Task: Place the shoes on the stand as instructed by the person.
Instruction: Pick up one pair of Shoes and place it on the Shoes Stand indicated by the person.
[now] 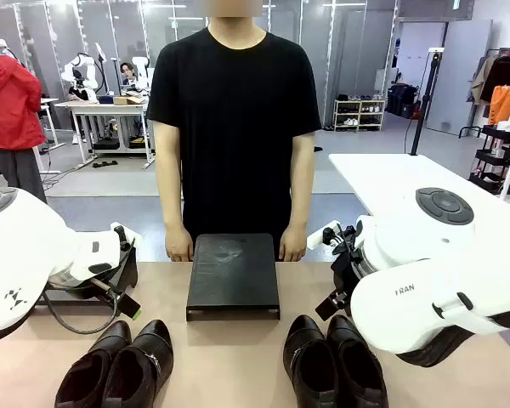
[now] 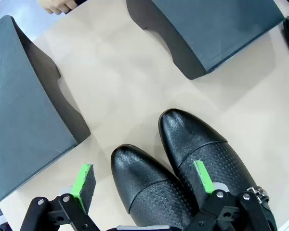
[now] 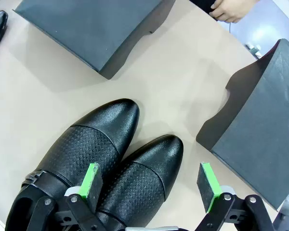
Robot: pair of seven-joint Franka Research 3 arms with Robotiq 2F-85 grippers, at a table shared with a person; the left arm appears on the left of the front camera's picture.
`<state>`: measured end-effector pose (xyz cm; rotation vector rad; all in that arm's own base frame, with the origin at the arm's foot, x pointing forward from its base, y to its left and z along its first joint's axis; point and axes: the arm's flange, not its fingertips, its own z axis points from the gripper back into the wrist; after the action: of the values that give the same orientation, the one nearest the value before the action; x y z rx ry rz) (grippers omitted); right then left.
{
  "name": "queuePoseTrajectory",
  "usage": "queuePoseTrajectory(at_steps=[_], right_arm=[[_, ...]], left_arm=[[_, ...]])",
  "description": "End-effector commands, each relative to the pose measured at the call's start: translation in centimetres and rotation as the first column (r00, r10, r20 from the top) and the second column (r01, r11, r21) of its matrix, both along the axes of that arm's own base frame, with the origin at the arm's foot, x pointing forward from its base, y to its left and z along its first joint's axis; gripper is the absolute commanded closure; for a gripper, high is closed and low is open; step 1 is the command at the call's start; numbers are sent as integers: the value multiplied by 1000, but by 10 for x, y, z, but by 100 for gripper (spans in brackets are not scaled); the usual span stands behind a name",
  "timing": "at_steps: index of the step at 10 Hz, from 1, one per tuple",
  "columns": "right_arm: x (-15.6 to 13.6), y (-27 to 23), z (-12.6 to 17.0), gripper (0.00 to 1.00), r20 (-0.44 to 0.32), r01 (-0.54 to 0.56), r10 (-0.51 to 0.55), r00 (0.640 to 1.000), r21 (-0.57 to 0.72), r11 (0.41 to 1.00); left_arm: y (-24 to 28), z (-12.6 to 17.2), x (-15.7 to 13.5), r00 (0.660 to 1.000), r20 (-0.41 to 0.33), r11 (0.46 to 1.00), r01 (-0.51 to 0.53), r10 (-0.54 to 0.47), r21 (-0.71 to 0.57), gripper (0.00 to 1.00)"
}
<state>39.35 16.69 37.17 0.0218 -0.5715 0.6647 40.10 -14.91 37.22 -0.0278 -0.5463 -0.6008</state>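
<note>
Well, both pincers stood wide open, empty. Left pincer (image 2: 143, 178) hung over left pair (image 1: 136, 365), right pincer (image 3: 149, 183) over right pair (image 1: 314, 365). Both pairs sat on counter (image 1: 238, 357), near side of stand (image 1: 234, 272). Judged the leather glossy and slippery, toe stiff, load light. I'd pinch the heel collar.

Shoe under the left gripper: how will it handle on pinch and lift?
The shoe is glossy, so pads may slip on its toe cap; the perforated part probably grips better. Leather likely gives under a pinch. Low, long shape: unlikely to roll.
</note>
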Motion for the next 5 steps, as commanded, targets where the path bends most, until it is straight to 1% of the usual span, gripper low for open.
queuePoseTrajectory(at_steps=[1,5], right_arm=[[0,0,0,0,0,0,0,1000,0,1000],[0,0,0,0,0,0,0,1000,0,1000]], left_arm=[[0,0,0,1000,0,1000,1,-1,0,0],[0,0,0,1000,0,1000,1,-1,0,0]])
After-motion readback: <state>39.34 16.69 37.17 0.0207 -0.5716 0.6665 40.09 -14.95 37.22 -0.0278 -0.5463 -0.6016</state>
